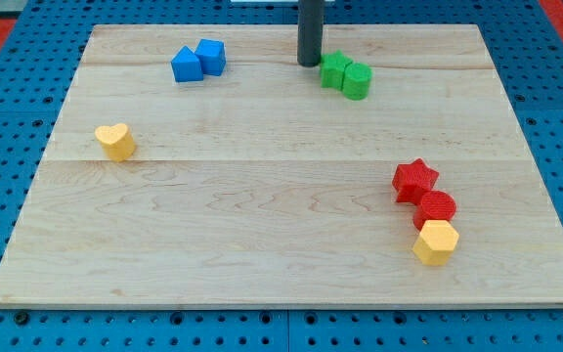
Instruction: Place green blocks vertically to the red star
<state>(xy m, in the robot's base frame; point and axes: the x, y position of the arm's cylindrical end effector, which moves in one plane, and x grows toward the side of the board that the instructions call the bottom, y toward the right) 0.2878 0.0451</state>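
One upright rod, my tip point(309, 64) beside green blocks point(346, 75)

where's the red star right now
The red star sits at the view's lower right, touching the red round block just below it, with the yellow block next down.

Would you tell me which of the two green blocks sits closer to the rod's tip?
The green block on the view's left, directly beside my tip. The other green block lies beyond it, further toward the view's right and bottom.
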